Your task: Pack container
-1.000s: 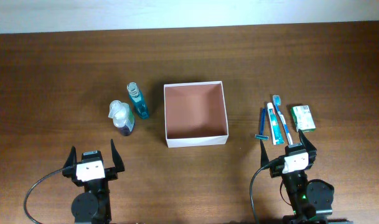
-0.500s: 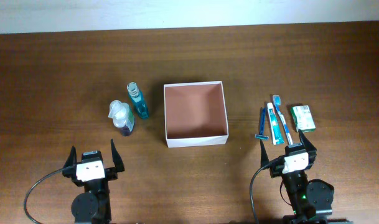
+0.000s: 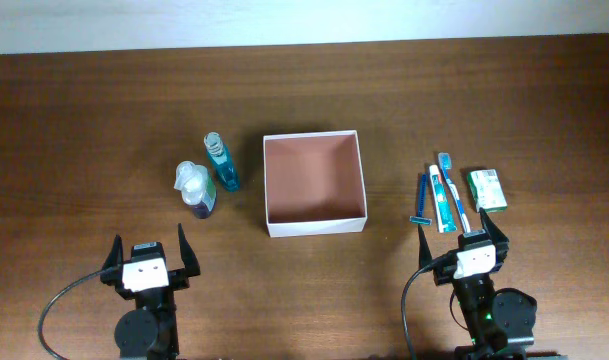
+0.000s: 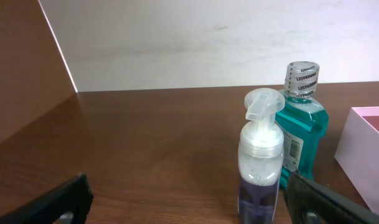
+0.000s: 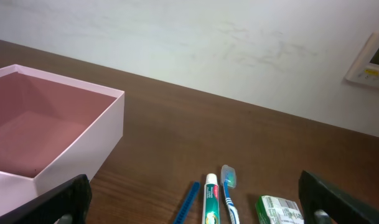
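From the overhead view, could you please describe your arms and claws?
Both arms are black. The left claw and right claw are both empty, each with a built-in white block between two black fingers. A black cable loops beside each arm; the right base shows a green light.

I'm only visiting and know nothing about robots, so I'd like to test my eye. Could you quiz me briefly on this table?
1. True or false: the container already holds something.
2. The mouthwash bottle and pump bottle stand: A) on the left arm's side of the container, B) on the right arm's side, C) inside it.
3. Fill in: the left gripper and right gripper are both ____.
Key: 1 false; 2 A; 3 open.
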Controlling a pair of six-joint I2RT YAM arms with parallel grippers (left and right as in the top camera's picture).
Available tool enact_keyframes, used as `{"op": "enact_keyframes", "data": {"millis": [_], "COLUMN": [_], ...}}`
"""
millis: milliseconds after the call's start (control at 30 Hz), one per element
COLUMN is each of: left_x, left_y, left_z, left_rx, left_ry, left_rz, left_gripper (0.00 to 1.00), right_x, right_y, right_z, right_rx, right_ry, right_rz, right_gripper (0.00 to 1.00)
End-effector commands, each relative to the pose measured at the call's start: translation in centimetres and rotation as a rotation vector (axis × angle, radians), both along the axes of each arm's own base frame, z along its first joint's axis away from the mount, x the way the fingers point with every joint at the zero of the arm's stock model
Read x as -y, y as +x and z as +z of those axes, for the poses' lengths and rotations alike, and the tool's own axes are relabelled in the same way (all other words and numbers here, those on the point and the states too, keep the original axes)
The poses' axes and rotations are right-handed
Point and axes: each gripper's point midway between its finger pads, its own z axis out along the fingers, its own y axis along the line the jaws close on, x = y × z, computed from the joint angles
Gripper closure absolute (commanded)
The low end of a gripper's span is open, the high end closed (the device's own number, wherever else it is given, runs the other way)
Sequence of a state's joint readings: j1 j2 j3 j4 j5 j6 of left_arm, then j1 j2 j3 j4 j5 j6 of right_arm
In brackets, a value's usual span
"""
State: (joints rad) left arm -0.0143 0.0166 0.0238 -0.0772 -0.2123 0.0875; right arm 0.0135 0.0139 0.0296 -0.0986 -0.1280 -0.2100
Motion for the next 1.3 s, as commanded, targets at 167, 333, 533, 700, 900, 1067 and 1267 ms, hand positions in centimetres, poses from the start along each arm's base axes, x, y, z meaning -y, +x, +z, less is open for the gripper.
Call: {"op": "enact_keyframes", "data": {"millis": [167, 333, 533, 700, 900, 1067, 1267], "left_x": [0.1, 0.1, 0.1, 0.1, 0.1, 0.1, 0.1], "left_y": [0.0, 0.0, 0.0, 0.0, 0.0, 0.0, 0.0], "left_z": [-0.1, -0.1, -0.1, -0.1, -0.1, -0.1, -0.1], "left_rx": [0.004, 0.004, 0.004, 0.004, 0.004, 0.004, 0.004], "left_ry": [0.018, 0.018, 0.018, 0.018, 0.018, 0.018, 0.018], "left_rz": [-0.011, -0.011, -0.011, -0.011, -0.011, -0.011, -0.011], "left_gripper": [0.01, 0.01, 0.01, 0.01, 0.01, 0.01, 0.01], "right_x": [0.4, 0.4, 0.3, 0.3, -0.5, -5.6, -10.0], "right_y": [0.0, 0.1, 0.1, 0.0, -0.1, -1.8, -5.1], "right_z": [-0.3, -0.2, 0.3, -0.2, -0.1, 0.6, 0.8], "right_rx": [0.001, 0.006, 0.028, 0.009, 0.002, -0.052, -0.214], "right_ry": [0.000, -0.005, -0.029, -0.029, 0.041, 0.285, 0.518], "right_rz": [-0.018, -0.020, -0.012, -0.011, 0.030, 0.328, 0.621], "right_gripper": [0.02, 0.02, 0.01, 0.01, 0.01, 0.02, 0.01]}}
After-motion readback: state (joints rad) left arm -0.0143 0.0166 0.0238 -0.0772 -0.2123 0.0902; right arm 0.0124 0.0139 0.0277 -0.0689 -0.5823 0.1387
